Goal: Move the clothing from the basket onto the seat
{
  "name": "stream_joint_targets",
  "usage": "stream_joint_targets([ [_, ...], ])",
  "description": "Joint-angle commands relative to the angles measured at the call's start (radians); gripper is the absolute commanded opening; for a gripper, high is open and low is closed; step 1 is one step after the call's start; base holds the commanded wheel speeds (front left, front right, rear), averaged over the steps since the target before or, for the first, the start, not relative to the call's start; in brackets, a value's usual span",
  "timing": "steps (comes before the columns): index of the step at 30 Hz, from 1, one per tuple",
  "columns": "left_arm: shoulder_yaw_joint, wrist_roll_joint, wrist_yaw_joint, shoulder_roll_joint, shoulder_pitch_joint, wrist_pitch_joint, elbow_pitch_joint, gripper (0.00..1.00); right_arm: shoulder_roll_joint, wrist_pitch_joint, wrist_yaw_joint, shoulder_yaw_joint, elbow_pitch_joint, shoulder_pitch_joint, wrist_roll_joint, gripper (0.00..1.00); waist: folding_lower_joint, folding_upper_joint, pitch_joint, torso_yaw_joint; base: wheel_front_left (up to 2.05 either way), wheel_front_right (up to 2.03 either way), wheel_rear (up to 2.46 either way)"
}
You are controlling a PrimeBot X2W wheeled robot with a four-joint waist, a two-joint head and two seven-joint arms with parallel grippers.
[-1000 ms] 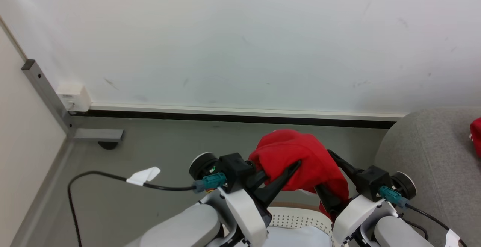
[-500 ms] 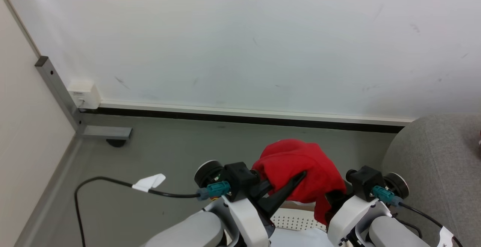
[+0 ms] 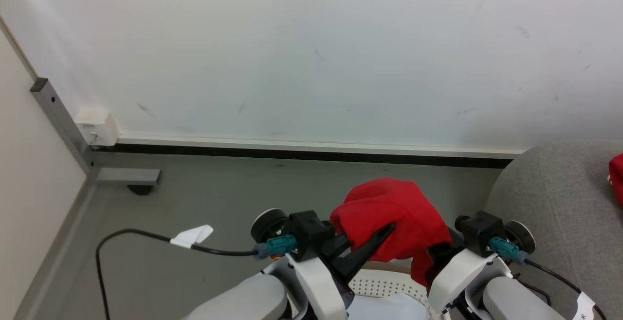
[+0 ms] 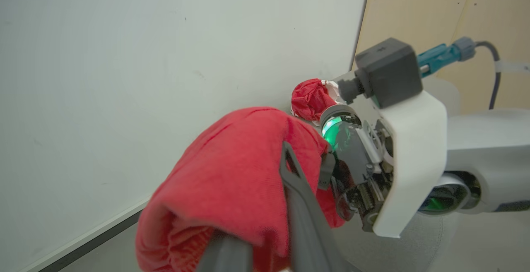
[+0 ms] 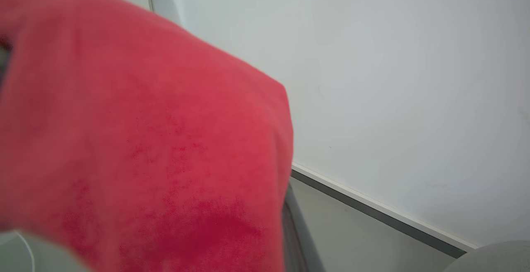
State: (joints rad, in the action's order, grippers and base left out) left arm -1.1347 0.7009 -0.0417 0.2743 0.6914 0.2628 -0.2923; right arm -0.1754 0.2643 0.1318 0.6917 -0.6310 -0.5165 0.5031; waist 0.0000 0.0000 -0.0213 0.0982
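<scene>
with clothing (image 3: pixel 389 208) pinched in the left hand (image 3: pixel 366 235) (right hand (image 3: pixel 438 251) smothered in cloth, grip: cannot tell), lift clear of the basket (image 3: pixel 384 286), then swing right of it onto the seat (image 3: pixel 550 198).

We see the clothing (image 3: pixel 389 213) in bright, plain red. The basket (image 3: pixel 382 286) is white with rows of small round holes and a brown rim. The seat (image 3: pixel 555 198) is grey, the floor (image 3: pixel 219 203) dull grey, the wall (image 3: pixel 311 52) white. Our left fingers (image 3: pixel 368 246) are dark grey.
</scene>
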Motion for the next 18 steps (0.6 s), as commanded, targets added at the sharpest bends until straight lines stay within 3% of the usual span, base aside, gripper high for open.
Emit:
stream_joint_targets([
  [1, 0.001, -0.006, 0.004, 0.005, -0.013, 0.003, -0.003, 0.00, -0.007, 0.000, -0.002, -0.008, 0.005, 0.006, 0.013, 0.00, 0.0000, 0.0000, 0.000, -0.002, 0.00, 0.00, 0.00],
  [9, -0.001, 0.005, 0.009, 0.014, -0.029, 0.002, -0.002, 0.02, -0.004, 0.000, -0.002, -0.039, 0.031, 0.031, 0.018, 0.00, 0.0000, 0.0000, -0.009, -0.036, 0.00, 0.00, 0.00],
  [10, 0.002, 0.005, 0.011, 0.015, -0.030, 0.002, 0.001, 0.27, -0.004, 0.000, -0.002, -0.040, 0.034, 0.031, 0.019, 0.00, 0.0000, 0.0000, -0.009, -0.044, 0.00, 0.00, 0.00],
  [11, 0.007, 0.007, 0.012, 0.015, -0.033, 0.002, 0.005, 0.88, -0.006, 0.000, -0.002, -0.043, 0.037, 0.031, 0.021, 0.00, 0.0000, 0.0000, -0.008, -0.052, 0.00, 0.00, 0.00],
  [12, 0.009, 0.006, 0.015, 0.016, -0.036, 0.002, 0.008, 1.00, -0.010, 0.000, -0.002, -0.048, 0.040, 0.031, 0.022, 0.00, 0.0000, 0.0000, -0.007, -0.060, 0.00, 0.00, 0.00],
  [18, 0.022, -0.004, 0.022, 0.016, -0.051, 0.002, 0.020, 1.00, -0.026, 0.000, -0.002, -0.112, 0.074, 0.039, 0.021, 0.00, 0.0000, 0.0000, 0.007, -0.122, 0.00, 0.00, 0.00],
])
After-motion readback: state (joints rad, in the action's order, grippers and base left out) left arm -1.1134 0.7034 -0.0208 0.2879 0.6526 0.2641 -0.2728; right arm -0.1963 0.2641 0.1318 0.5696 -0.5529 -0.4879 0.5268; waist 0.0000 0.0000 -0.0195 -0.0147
